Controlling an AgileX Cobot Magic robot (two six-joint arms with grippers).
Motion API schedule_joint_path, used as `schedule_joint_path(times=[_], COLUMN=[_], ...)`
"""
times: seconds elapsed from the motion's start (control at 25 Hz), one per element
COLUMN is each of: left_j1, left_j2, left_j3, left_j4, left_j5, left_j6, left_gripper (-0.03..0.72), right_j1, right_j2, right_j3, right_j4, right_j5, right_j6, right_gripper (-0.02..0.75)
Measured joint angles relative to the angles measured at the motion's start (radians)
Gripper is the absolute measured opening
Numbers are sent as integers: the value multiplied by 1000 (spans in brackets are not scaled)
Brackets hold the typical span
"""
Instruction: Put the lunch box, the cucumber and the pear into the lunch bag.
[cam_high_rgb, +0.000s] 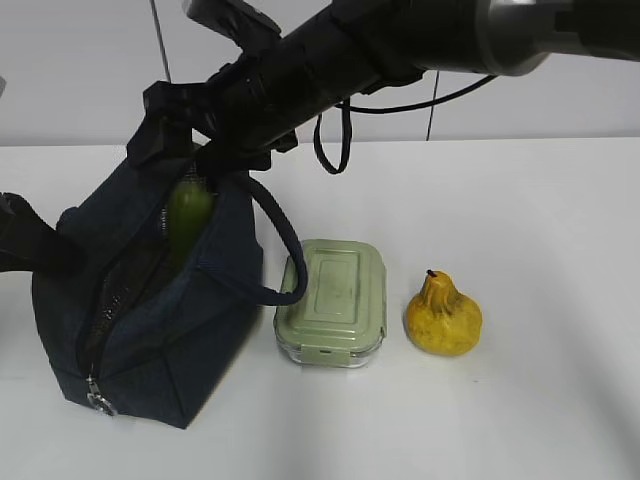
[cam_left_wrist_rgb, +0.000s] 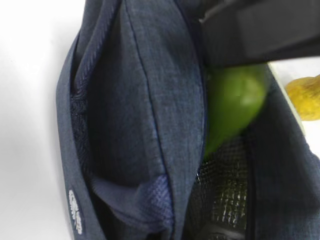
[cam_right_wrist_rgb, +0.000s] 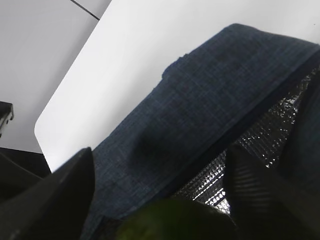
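The right pincer (cam_high_rgb: 190, 165) has released the cucumber (cam_high_rgb: 188, 215) in the lunch bag's opening — it could snag the rim and tip out; the left pincer's state can't be told.

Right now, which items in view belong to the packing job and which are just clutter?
Job items:
lunch bag
cucumber, released by the right gripper in the bag opening
lunch box
pear

Clutter:
none visible; only the white table

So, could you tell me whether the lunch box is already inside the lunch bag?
No, the lunch box sits on the table between the lunch bag and the pear.
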Motion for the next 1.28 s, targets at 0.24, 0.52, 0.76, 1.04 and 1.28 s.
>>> schedule_joint_path(times=[0.24, 0.52, 0.76, 1.04, 1.28], left_j1=[0, 0, 0, 0, 0], left_j2=[0, 0, 0, 0, 0], left_j3=[0, 0, 0, 0, 0], left_j4=[0, 0, 0, 0, 0], left_j5=[0, 0, -2, -2, -2], left_j6=[0, 0, 0, 0, 0], left_gripper=[1, 1, 1, 1, 1], right_j1=[-21, -150, -159, -159, -159], right_j2=[-32, -128, -129, -129, -130], right_j3=[0, -2, -2, 25, 164], right_j4=[-43, -461, -826, -936, -942], right_j5=[21, 187, 463, 476, 476], right_j6=[3, 253, 407, 435, 435], right_gripper=[615, 592, 591, 590, 589])
